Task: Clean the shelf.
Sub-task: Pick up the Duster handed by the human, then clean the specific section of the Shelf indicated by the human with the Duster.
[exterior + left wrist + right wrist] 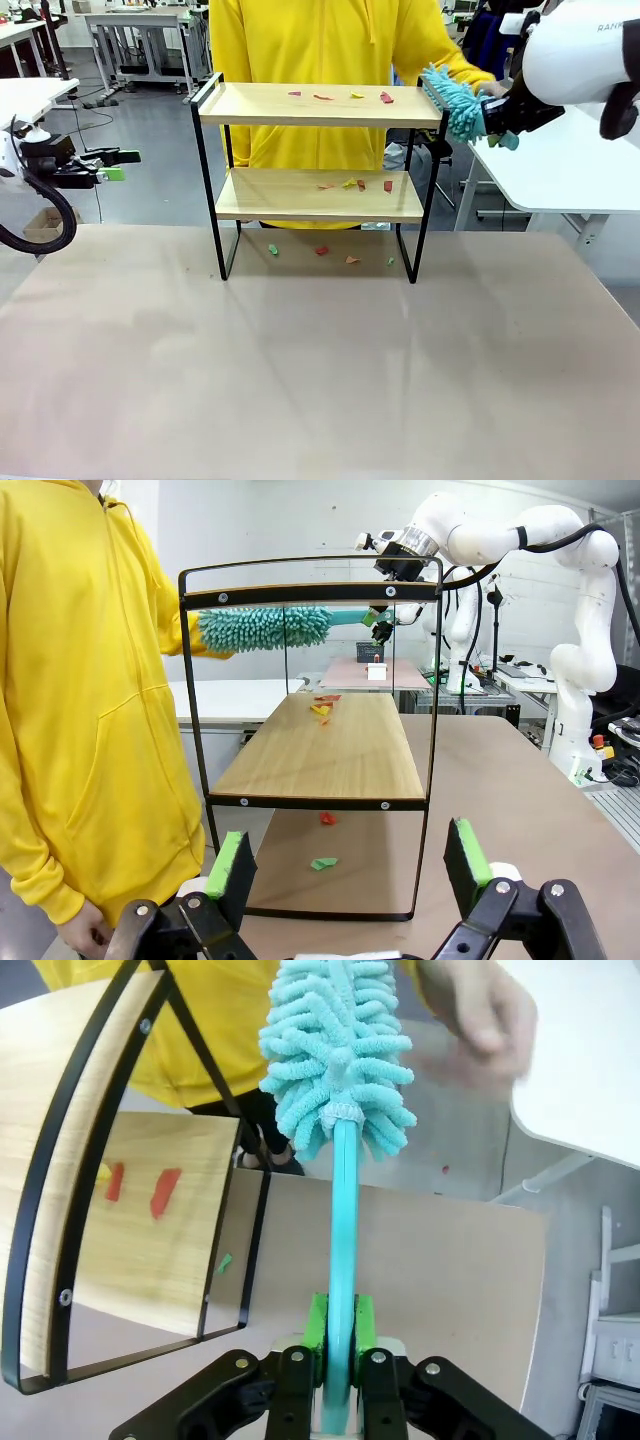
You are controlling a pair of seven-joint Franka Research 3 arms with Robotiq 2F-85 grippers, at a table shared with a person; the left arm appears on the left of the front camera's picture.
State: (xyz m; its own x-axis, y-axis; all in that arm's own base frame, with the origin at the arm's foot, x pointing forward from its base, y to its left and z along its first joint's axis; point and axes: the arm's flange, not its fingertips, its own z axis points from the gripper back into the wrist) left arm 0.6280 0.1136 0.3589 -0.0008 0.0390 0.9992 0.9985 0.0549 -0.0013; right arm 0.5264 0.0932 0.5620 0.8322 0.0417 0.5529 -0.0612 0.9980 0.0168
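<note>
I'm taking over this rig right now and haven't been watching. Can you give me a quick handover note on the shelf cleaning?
Two-tier wooden shelf with black metal frame: upright on the beige table.
Right gripper: shut on the handle of a fluffy teal duster, its head by the right end of the top board; a person's hand beside it.
Left gripper: open, empty, off the shelf's left side.
Done: apparently nothing; small coloured scraps lie on both boards and on the table beneath.
Left: sweep both boards.
</note>
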